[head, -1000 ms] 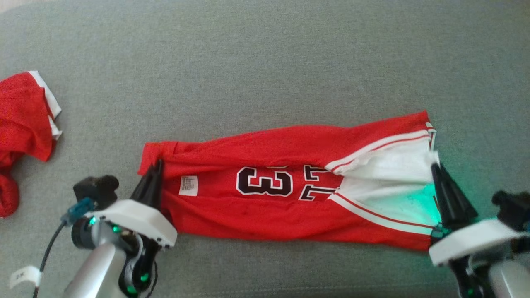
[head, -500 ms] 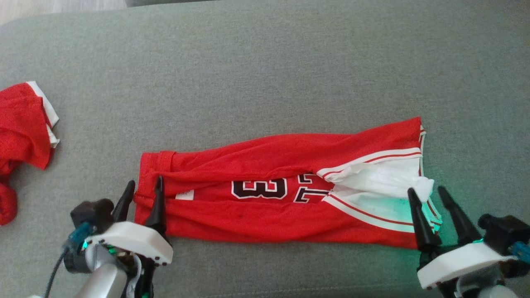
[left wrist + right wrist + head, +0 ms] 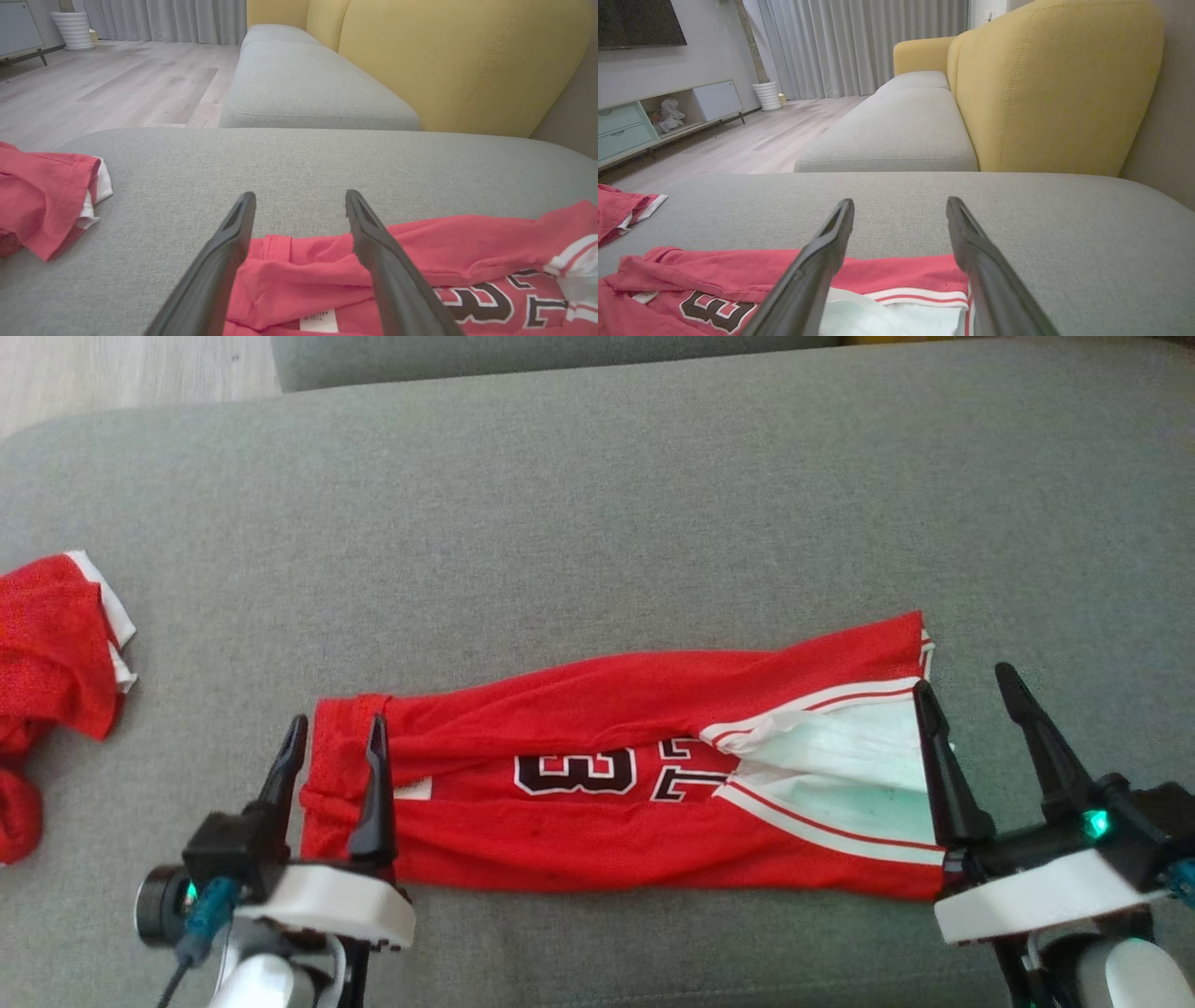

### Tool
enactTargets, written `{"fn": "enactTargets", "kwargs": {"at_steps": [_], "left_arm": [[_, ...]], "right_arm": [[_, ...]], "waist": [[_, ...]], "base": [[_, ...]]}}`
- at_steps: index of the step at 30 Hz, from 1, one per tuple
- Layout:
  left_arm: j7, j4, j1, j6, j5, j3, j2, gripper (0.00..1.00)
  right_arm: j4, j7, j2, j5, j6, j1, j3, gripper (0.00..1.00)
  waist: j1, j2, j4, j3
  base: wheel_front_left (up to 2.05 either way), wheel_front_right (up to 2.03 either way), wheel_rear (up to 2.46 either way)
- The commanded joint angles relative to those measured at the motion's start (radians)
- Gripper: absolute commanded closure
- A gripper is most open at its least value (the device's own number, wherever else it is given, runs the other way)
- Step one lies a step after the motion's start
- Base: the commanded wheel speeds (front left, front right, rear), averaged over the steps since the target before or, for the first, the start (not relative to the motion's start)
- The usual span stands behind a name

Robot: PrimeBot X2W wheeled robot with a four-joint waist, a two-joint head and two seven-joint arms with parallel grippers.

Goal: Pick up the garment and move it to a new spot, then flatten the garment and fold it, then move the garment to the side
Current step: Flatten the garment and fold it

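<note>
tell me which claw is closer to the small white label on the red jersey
Left. The left claw sits at the hem end of the red mesh jersey, one finger beside the small white label; the right claw is at the opposite, white-trimmed end.

1. A black digit with a white outline on the red jersey (image 3: pixel 560 840): the number (image 3: pixel 574 773) looks like "3", its top edge tucked under a fold.
2. Just right of it, black block letters (image 3: pixel 686 779) on the same cloth. The fold cuts them off, so they can't be read.
3. A white label (image 3: pixel 412 790) sits near the jersey's left end. Its print is too small to read.
</note>
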Motion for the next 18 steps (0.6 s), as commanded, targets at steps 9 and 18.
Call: {"fn": "enactTargets", "kwargs": {"at_steps": [9,18], "left_arm": [[0.016,-0.064,0.028,0.045,0.033,0.022,0.035,0.00],[0.023,-0.075,0.034,0.055,0.029,0.020,0.040,0.00]], "right_arm": [[-0.043,0.016,0.015,-0.012,0.007,0.009,0.016,0.00],[-0.033,0.016,0.025,0.000,0.007,0.010,0.007,0.00]], "waist": [[0.0001,0.0000,-0.004,-0.028],[0.0001,0.0000,-0.002,-0.025]], "base": [[0.00,0.00,0.00],[0.00,0.00,0.00]]}}
